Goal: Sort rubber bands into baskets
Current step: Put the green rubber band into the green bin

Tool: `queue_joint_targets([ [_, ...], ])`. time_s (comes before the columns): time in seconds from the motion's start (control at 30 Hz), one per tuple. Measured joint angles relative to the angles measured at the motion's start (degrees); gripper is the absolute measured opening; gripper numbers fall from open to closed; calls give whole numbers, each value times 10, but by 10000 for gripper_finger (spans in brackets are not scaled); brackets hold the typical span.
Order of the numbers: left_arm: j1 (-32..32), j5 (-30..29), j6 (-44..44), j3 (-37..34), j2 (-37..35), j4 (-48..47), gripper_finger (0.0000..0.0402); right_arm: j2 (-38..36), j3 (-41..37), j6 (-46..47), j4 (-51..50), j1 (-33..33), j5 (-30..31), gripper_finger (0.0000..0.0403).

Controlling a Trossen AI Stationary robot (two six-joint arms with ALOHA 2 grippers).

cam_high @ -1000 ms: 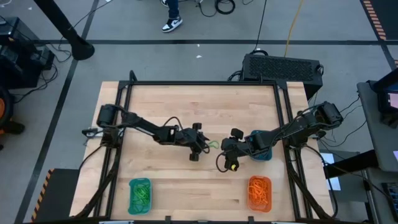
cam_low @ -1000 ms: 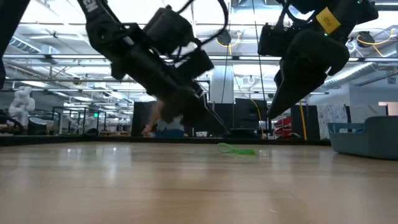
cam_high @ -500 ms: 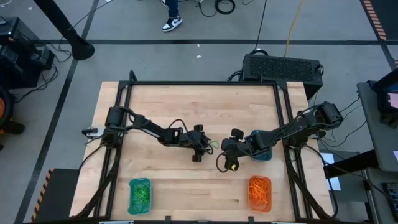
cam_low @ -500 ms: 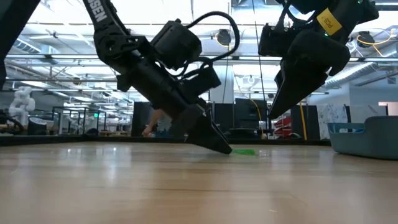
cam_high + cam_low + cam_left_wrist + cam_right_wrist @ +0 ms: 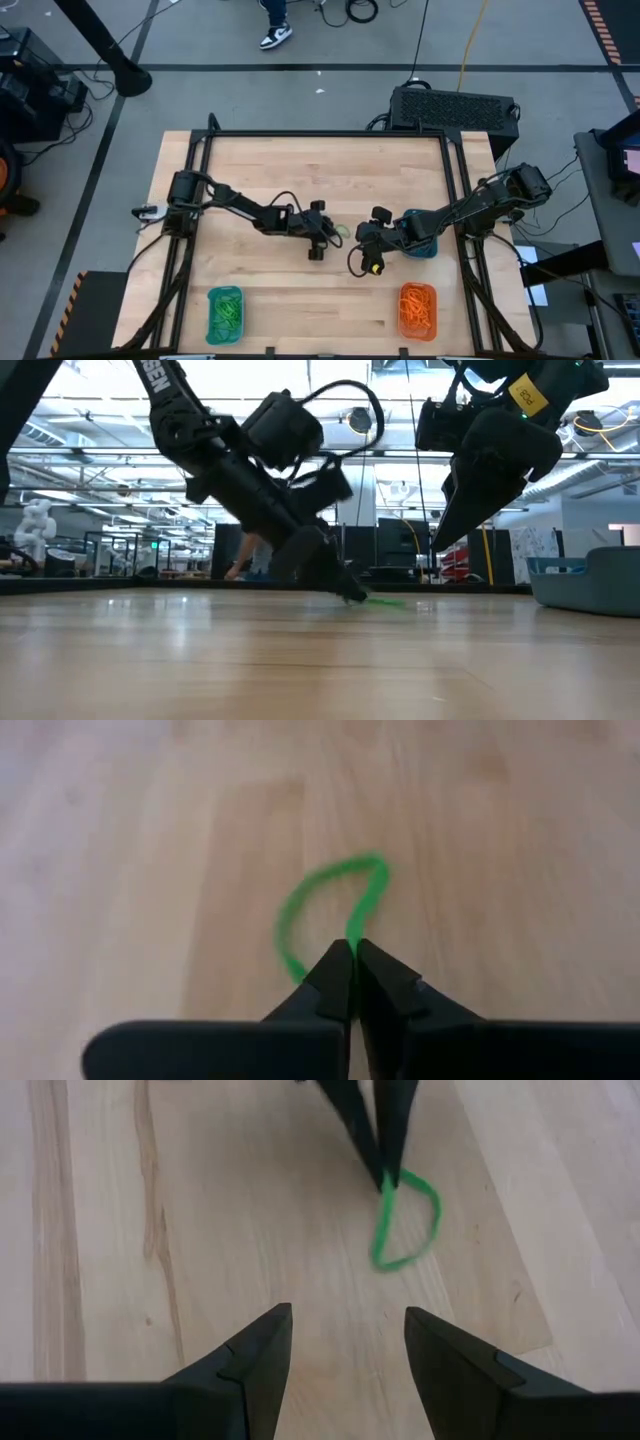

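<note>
A single green rubber band (image 5: 300, 910) lies on the wooden table near its middle, also seen as the green rubber band (image 5: 344, 232). My left gripper (image 5: 352, 948) is down at the table and shut on it. My right gripper (image 5: 345, 1325) hangs open above the table just right of the band, which lies ahead of its fingers, and it touches nothing. A teal basket (image 5: 225, 313) of green bands and an orange basket (image 5: 418, 310) of orange bands stand by the near edge. A blue basket (image 5: 420, 243) sits under my right arm. My left gripper pinches the band between its two fingertips (image 5: 385, 1165) at the loop's end nearest the table's left (image 5: 351, 932). The fingers slant down from the table's left. The rest of the loop (image 5: 408, 1220) lies slack and flat on the table beyond the tips.
Black frame rails (image 5: 330, 133) run along the table's far and side edges. Bare wood (image 5: 320, 290) lies between the two near baskets. In the low view the blue basket (image 5: 590, 585) stands at the right, with the room beyond the table.
My left gripper has sunk toward the table and the green band, set its open fingertips down around the band's end, then shut on it. The band lies where it was. My right gripper has kept still.
</note>
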Motion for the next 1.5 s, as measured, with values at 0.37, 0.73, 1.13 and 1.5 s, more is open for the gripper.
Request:
queue_joint_targets([
  [0.37,-76,-3,-10,0,-196,-208,5,0,0,11,-4,1,-16,187],
  [0.73,-232,0,-150,0,-378,-415,5,0,0,24,2,1,-17,187],
  [1.13,-417,-2,-444,0,-403,-528,4,0,0,29,11,1,-17,187],
  [1.5,-544,-81,-629,0,-401,-626,4,0,0,39,15,0,-17,187],
])
